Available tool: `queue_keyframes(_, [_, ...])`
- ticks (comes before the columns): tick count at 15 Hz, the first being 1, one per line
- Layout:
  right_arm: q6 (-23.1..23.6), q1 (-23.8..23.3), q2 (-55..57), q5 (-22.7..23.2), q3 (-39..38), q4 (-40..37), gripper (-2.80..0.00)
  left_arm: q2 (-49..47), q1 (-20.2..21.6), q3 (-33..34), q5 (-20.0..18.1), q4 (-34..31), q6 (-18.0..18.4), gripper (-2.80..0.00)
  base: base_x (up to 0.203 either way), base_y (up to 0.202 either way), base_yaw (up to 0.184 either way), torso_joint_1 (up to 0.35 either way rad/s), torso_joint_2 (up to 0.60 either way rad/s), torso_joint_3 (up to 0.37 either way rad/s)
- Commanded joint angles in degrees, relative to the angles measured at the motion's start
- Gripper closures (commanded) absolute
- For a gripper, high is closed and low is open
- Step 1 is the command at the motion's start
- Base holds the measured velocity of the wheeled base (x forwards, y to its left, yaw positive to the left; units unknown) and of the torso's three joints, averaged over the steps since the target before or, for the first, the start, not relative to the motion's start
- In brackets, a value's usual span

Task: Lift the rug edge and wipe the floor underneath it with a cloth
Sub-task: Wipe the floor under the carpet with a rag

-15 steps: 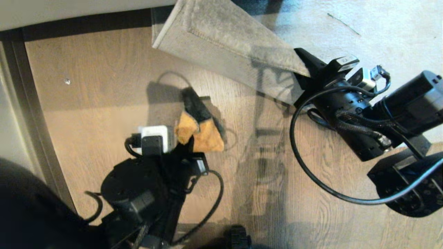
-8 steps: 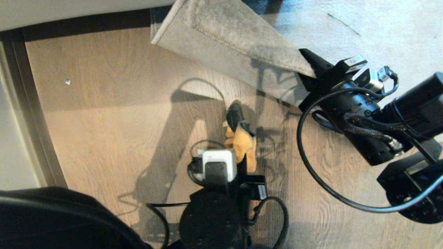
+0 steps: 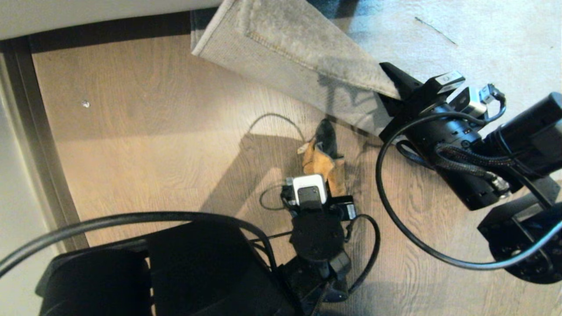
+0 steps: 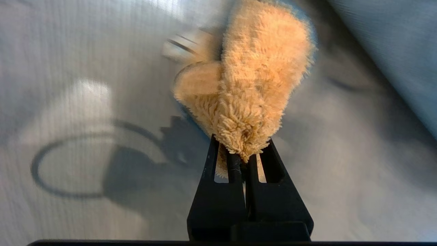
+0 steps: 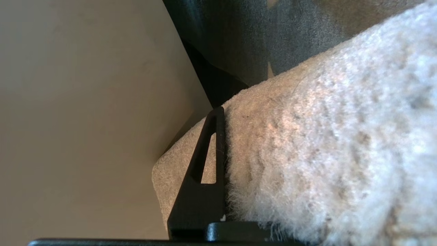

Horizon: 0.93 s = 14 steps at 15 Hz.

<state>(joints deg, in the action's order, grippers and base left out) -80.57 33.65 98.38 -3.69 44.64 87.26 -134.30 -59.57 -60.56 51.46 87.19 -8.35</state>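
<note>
Light brown wood-grain planks fill the head view, the floor [image 3: 145, 131] running bare and sunlit from a dark strip along a pale wall at the top down to the robot's own dark bulk at the bottom. A pale panel with a grey trim line closes the left side, and 1 small pale speck sits on the planks near it.

At the top right lies the grey rug, and here is the rug edge [image 3: 281, 57], raised off the planks with its stitched border and square corner tilted up toward the wall. The right gripper [image 3: 390, 94] has it at the lower end of the lifted flap, fingers clamped on the pile; in the right wrist view 1 black finger [image 5: 205, 177] presses flat against the fuzzy border [image 5: 307, 164].

Below that flap, the left gripper [image 3: 327, 186] reaches in from the bottom centre, and its 2 fingers [image 4: 225, 191] are pressed together on a pinch of the cloth [image 3: 322, 156]. The cloth, tan fleece with a dark grey tip, lies on the planks just beside the lifted border, close under it but not touching.

Open planks stretch wide to the left of the cloth; to its right, the right arm and a looping black cable [image 3: 395, 228] crowd the floor.
</note>
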Motion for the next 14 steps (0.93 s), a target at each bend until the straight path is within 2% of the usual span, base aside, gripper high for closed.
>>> queue_keyframes(1, [-0.5, 0.0, 0.3, 0.0, 0.0, 2.7, 0.00, -0.7, 3.9, -0.6, 0.3, 2.8, -0.1, 0.00, 0.000, 0.000, 0.000, 0.000, 0.00, 0.000])
queue_keyframes(5, [-0.5, 0.0, 0.6, 0.0, 0.0, 2.7, 0.00, 4.4, 14.2, -0.6, -0.8, 2.8, 0.4, 0.00, 0.000, 0.000, 0.000, 0.000, 0.00, 0.000])
queue_keyframes(9, [-0.5, 0.0, 0.6, 0.1, 0.1, 2.7, 0.00, 11.2, 21.2, 0.3, -3.6, 2.8, 2.7, 0.00, 0.000, 0.000, 0.000, 0.000, 0.00, 0.000])
queue_keyframes(14, [-0.5, 0.0, 0.5, 0.1, 0.1, 2.7, 0.00, 21.8, 26.1, 11.6, -7.5, 2.8, 4.7, 0.00, 0.000, 0.000, 0.000, 0.000, 0.00, 0.000])
